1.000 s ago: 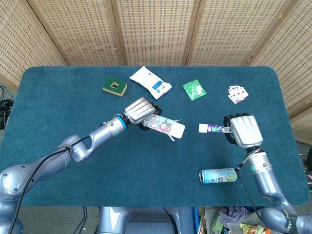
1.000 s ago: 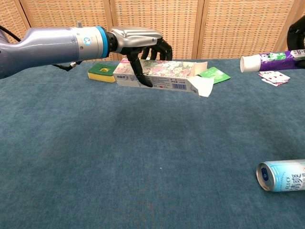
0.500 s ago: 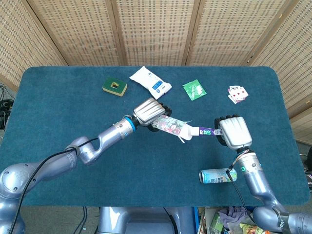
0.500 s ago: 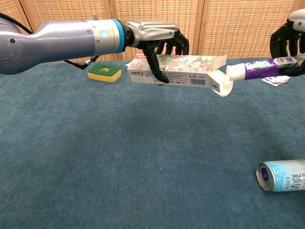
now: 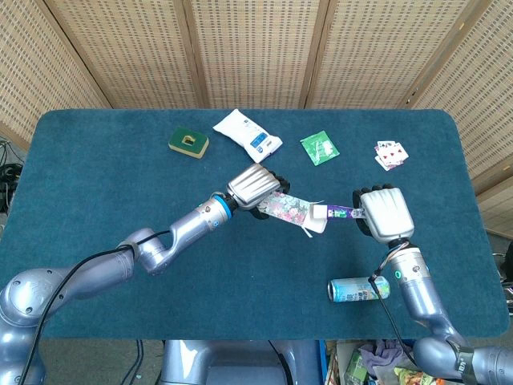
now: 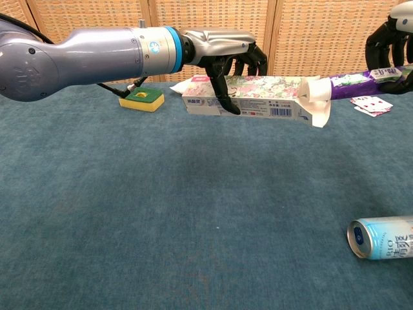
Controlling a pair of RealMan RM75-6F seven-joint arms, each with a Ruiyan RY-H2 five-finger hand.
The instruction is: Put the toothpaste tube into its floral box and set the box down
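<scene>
My left hand (image 5: 255,188) (image 6: 226,61) grips the floral box (image 5: 287,209) (image 6: 251,97) above the middle of the table, its open flapped end pointing right. In my right hand (image 5: 382,212) (image 6: 390,45) is the purple toothpaste tube (image 5: 343,212) (image 6: 361,77), held level and pointing left. The tube's white cap (image 5: 320,213) (image 6: 318,90) sits right at the box's open mouth, between the flaps. Whether the cap is inside the box I cannot tell.
A drink can (image 5: 359,289) (image 6: 382,237) lies on its side near the front right edge. Along the far side sit a green-and-yellow sponge (image 5: 188,143) (image 6: 142,99), a white packet (image 5: 247,135), a green sachet (image 5: 320,147) and playing cards (image 5: 389,154) (image 6: 370,103).
Both hands have moved toward each other. The box travelled right and the tube left, so the gap closed and the cap now meets the box's open end.
</scene>
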